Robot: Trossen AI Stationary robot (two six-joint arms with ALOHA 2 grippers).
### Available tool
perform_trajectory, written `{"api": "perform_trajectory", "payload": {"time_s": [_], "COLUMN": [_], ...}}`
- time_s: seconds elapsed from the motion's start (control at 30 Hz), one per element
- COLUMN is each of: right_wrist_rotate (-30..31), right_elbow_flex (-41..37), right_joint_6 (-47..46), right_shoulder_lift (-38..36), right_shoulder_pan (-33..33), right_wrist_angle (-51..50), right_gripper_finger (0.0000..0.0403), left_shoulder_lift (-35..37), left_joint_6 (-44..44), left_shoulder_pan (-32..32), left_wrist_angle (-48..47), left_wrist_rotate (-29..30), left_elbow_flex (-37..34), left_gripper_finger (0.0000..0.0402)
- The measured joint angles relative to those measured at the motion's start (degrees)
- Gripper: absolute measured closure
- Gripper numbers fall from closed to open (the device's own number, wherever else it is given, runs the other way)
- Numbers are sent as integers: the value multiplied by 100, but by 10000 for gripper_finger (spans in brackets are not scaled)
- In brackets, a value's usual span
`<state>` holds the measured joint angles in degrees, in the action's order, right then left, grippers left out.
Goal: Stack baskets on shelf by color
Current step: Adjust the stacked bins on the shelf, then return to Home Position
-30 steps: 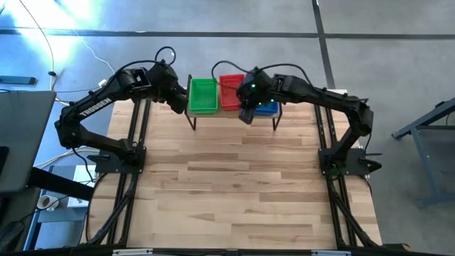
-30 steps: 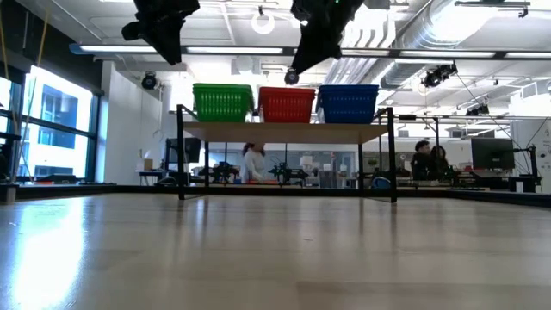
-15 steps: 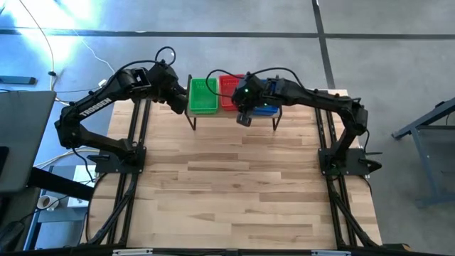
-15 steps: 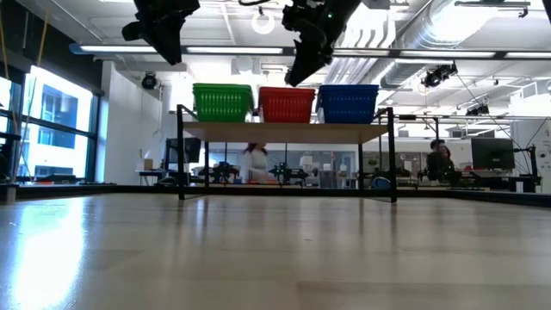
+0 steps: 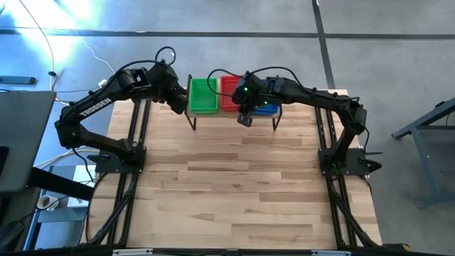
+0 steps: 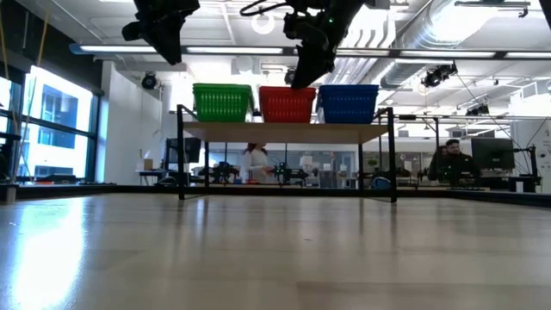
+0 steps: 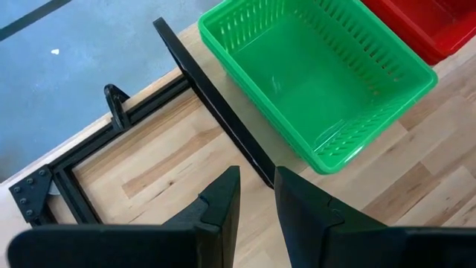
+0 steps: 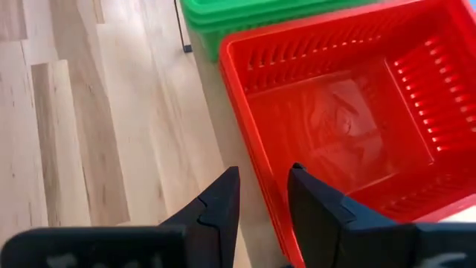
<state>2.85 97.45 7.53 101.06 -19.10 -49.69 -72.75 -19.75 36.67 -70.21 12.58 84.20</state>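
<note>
With the green, red and blue baskets side by side on the shelf, the right pincer — empty, fingers slightly parted above the red basket — is best lifted straight clear, no rim snagged.
</note>
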Motion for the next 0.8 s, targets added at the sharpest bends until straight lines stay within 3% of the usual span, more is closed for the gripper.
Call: {"api": "perform_trajectory", "payload": {"time_s": [0.33, 0.53, 0.8], "right_wrist_rotate": [-127, 121, 118], "right_elbow_flex": [0, 0, 0], "right_joint_6": [-163, -277, -529], "right_shoulder_lift": [0, -18, -468], "right_shoulder_pan": [58, 66, 145], "right_wrist_angle": [39, 15, 101], "right_gripper_finger": [302, 302, 302], "left_shoulder_lift": [0, 0, 147], "left_joint_6": [46, 46, 344], "left_shoulder_pan": [-2, -2, -92], "left_wrist_angle": [1, 1, 10], "left_wrist_rotate": [2, 2, 4], "left_elbow_flex": [0, 0, -2], "left_gripper_finger": [326, 326, 326]}}
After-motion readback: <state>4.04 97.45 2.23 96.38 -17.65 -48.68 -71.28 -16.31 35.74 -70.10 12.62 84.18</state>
